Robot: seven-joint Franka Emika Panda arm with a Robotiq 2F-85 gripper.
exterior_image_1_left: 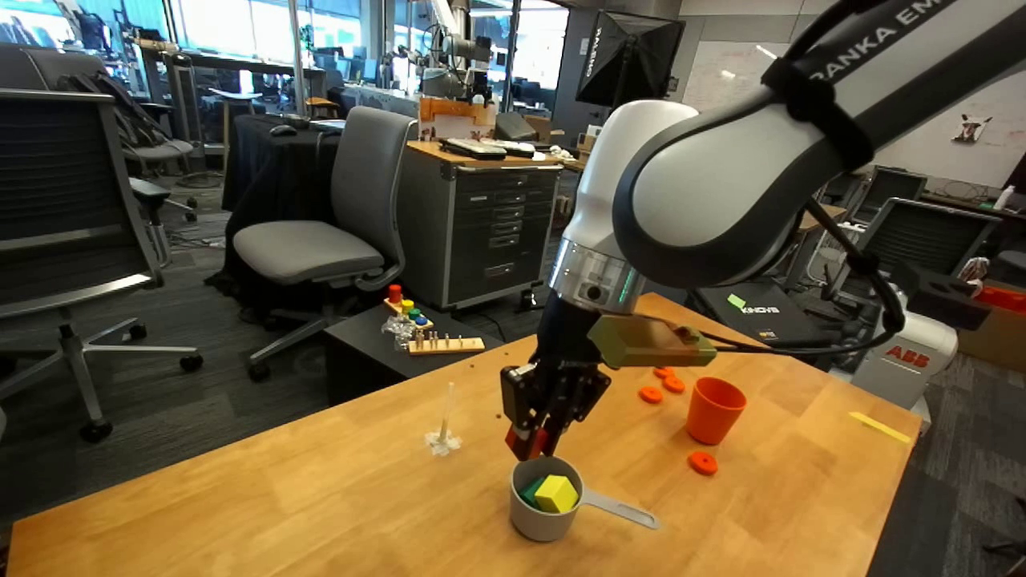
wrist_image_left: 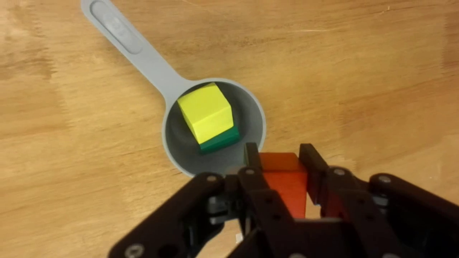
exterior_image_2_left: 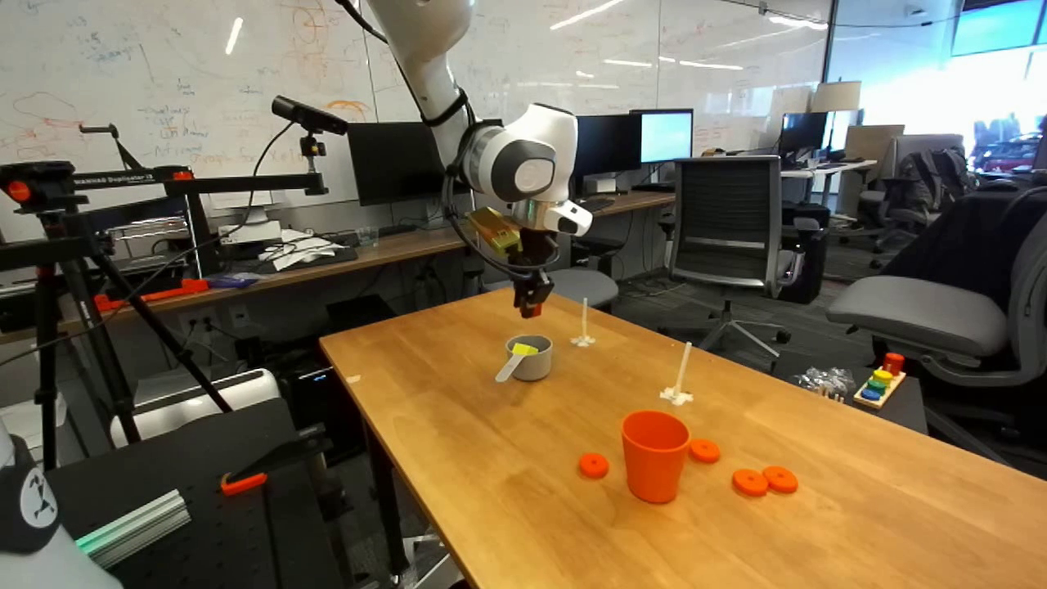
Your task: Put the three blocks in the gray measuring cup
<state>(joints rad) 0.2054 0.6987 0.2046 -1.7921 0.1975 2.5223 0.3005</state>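
- Wrist view: a gripper (wrist_image_left: 280, 157) holds a red block (wrist_image_left: 286, 182) at 4 o'clock from a gray cup (wrist_image_left: 247, 114), its fingers (wrist_image_left: 315, 165) clamped on the block from both sides.
- Inside the gray cup, a yellow block (wrist_image_left: 206, 111) sits toward 11 o'clock, partly covering a green block (wrist_image_left: 220, 140) that shows at 5 o'clock from it.
- The cup's handle (wrist_image_left: 135, 46) points between 10 and 11 o'clock over a wooden table (wrist_image_left: 358, 71).
- In an exterior view, an arm (exterior_image_1_left: 705, 200) extends from 2 o'clock, the red block pinched in the gripper at 11 o'clock from the gray cup's mouth.
- There the gray cup stands upright, handle between 3 and 4 o'clock, the yellow block tilted, the green block at 9 o'clock from it.
- An orange cup (exterior_image_1_left: 716, 413) stands upright at 2 o'clock from the gray cup; three orange discs (exterior_image_1_left: 651, 394) lie near it at 10 o'clock, a fourth at 6 o'clock.
- A yellow strip (exterior_image_1_left: 880, 427) lies at 3 o'clock from the orange cup, near the table's edge.
- In an exterior view, two white pegs (exterior_image_2_left: 683, 372) rise at 2 and 3 o'clock from the gray cup; the gripper hangs at 12 o'clock from it, table showing between red block and gray cup.
- The orange cup stands at 4 o'clock from the gray cup, one disc at its 9 o'clock, three toward 3 o'clock.
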